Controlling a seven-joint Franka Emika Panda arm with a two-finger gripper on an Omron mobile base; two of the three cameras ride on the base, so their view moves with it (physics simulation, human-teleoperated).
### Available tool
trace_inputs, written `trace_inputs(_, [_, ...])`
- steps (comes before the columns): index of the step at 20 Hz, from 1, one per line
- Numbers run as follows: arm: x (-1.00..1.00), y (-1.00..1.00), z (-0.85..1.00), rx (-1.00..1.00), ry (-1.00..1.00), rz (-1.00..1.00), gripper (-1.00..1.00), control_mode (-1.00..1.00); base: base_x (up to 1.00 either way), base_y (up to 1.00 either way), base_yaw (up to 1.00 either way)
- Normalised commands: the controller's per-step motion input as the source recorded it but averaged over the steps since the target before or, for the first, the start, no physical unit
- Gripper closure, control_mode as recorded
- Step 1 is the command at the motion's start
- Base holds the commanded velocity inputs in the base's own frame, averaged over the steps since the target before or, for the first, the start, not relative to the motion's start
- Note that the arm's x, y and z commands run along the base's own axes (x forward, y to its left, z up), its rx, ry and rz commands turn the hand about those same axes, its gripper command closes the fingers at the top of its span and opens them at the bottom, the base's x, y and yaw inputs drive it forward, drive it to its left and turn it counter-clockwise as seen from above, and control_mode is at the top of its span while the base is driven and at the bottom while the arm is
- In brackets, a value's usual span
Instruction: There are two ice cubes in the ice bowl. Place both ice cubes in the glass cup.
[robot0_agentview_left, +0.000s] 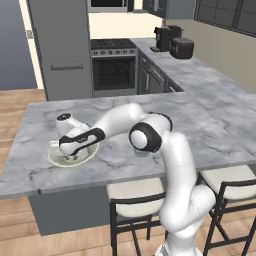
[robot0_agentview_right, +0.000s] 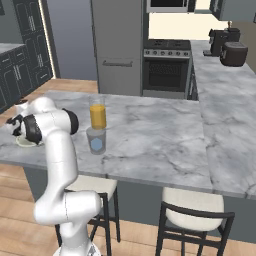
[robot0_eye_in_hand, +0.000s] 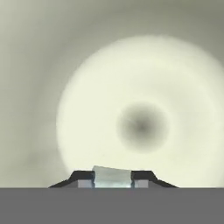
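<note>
ice bowl (robot0_agentview_left: 72, 155): sits on the grey marble table (robot0_agentview_left: 150, 125), near its front edge.
end effector (robot0_agentview_left: 71, 157): lowered into the ice bowl, tips hidden by the hand.
arm: reaches left across the table to the ice bowl.
stools (robot0_agentview_left: 135, 205): tucked under the table's front edge.

The tabletop (robot0_agentview_left: 210, 125) is showing grey marble veined in darker grey. The ice bowl (robot0_agentview_left: 56, 159) is looking pale cream-green, its inside glowing creamy white. An ice cube (robot0_eye_in_hand: 112, 177) is appearing pale blue and translucent between dark fingertips (robot0_eye_in_hand: 143, 176). A tall glass (robot0_agentview_right: 97, 116) is holding orange liquid; the glass cup (robot0_agentview_right: 96, 140) is looking greyish with a blue cube inside.
</note>
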Motion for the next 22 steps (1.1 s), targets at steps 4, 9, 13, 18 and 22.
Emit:
trace_inputs(4, [-0.51, -0.61, 0.33, 0.08, -0.12, -0.03, 1.00, -1.00, 0.00, 0.00, 0.00])
trace_inputs(9, [-0.30, -0.69, 1.00, 0.13, -0.34, -0.06, 1.00, -1.00, 0.00, 0.00, 0.00])
trace_inputs(13, [-0.08, -0.68, 1.00, 0.10, -0.25, -0.08, 1.00, -1.00, 0.00, 0.00, 0.00])
trace_inputs(18, [-0.01, -0.78, 1.00, 0.03, -0.21, -0.10, 1.00, -1.00, 0.00, 0.00, 0.00])
trace_inputs(22, [0.00, -0.93, 0.91, 0.00, -0.09, -0.14, 1.00, -1.00, 0.00, 0.00, 0.00])
